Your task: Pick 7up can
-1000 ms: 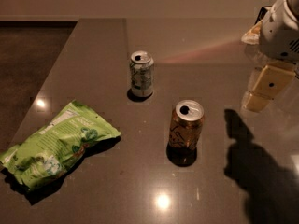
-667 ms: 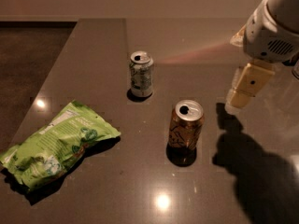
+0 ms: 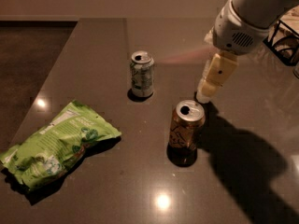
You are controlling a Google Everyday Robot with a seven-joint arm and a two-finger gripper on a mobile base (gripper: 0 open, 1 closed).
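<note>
Camera view: gripper (image 3: pixel 204 95) beside brown can (image 3: pixel 186 130)

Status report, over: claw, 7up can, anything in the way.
Claw hangs right of 7up can, clear of it. 7up can upright on table, not grasped. Brown can stands close beside claw, camera side; green bag far left.

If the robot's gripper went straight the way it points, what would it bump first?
Likely the brown-gold can, or the table just behind it; depth is unclear. The gripper points down-left at that can's top. The 7up can sits further left.
</note>
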